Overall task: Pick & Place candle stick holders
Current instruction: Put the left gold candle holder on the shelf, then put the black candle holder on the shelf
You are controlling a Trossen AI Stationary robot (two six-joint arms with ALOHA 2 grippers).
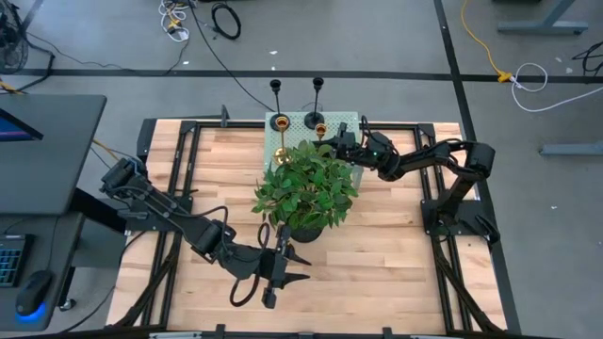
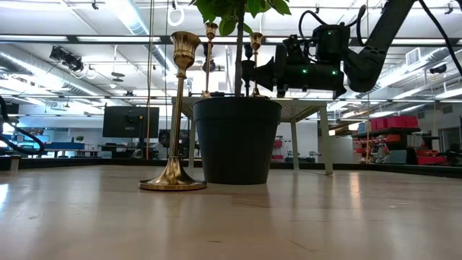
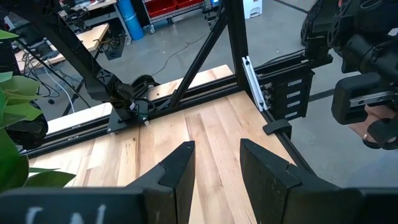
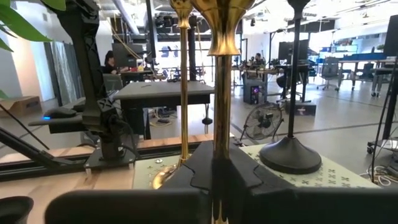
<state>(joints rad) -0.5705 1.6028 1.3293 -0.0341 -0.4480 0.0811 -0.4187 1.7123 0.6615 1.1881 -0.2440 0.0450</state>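
Note:
A pale stand on legs is at the table's far middle. Two black candle stick holders [image 1: 317,89] [image 1: 276,89] and a gold one [image 4: 183,93] stand on it by their round bases. Another gold holder [image 2: 177,115] stands on the wood left of the black plant pot [image 2: 237,137]. My right gripper [image 1: 330,141] is over the pale stand, shut on a gold holder [image 4: 219,37]. My left gripper [image 1: 301,267] is open and empty near the table's front edge, in front of the pot. My right gripper pinches the gold holder's slim stem [image 4: 219,124] between its two fingers, below the cup. The fingers come about level from the table's right side and lie across the stem. The holder stands upright. The fingers hide its base, so whether it is lifted does not show.
The leafy plant [image 1: 306,188] in its pot stands mid-table, between the two arms and just in front of the pale stand. A black holder's base [image 4: 290,154] stands close beside my right gripper. Bare wood lies to the left and right of the pot.

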